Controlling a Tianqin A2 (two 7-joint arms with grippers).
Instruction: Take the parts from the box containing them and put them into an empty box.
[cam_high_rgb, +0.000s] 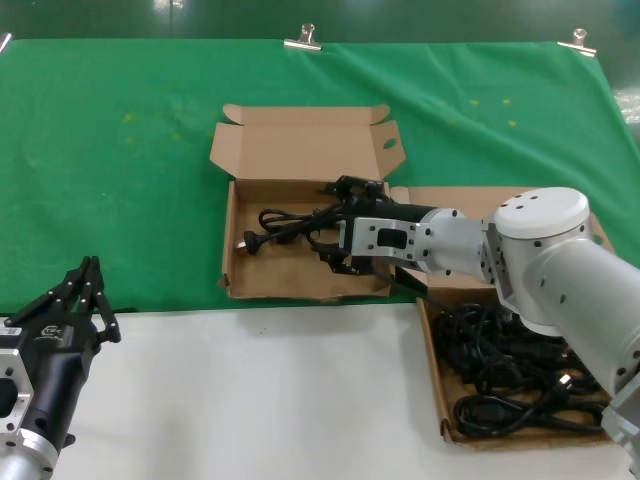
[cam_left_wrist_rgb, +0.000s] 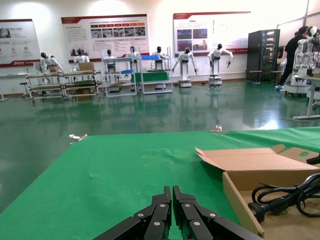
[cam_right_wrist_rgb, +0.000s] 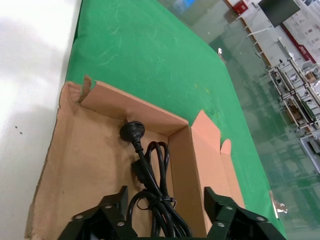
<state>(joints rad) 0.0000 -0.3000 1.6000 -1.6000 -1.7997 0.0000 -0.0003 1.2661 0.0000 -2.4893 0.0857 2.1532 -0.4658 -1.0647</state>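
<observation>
Left end effector (cam_high_rgb: 88, 283) parked low over the table's white front strip, fingers pressed together, well clear of both boxes. Right end effector (cam_high_rgb: 345, 222) over the smaller box (cam_high_rgb: 262, 281), fingers spread wide; one coiled cord (cam_right_wrist_rgb: 150, 172) lies on the box floor between them, probably not gripped. Larger box (cam_high_rgb: 440, 375) in front and to the right of it holds the other cords (cam_high_rgb: 510, 385). Table (cam_high_rgb: 110, 150) has green cloth; robot hall beyond.

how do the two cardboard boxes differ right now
The box on the robot's left holds a single coiled power cord, with much bare floor showing; the box on the right is heaped with tangled cords. The left box's hinged lid stands fully in view, while the right box is partly hidden by the right arm. The right gripper, open, is over the left box. Both are shallow brown cardboard boxes on the table.
</observation>
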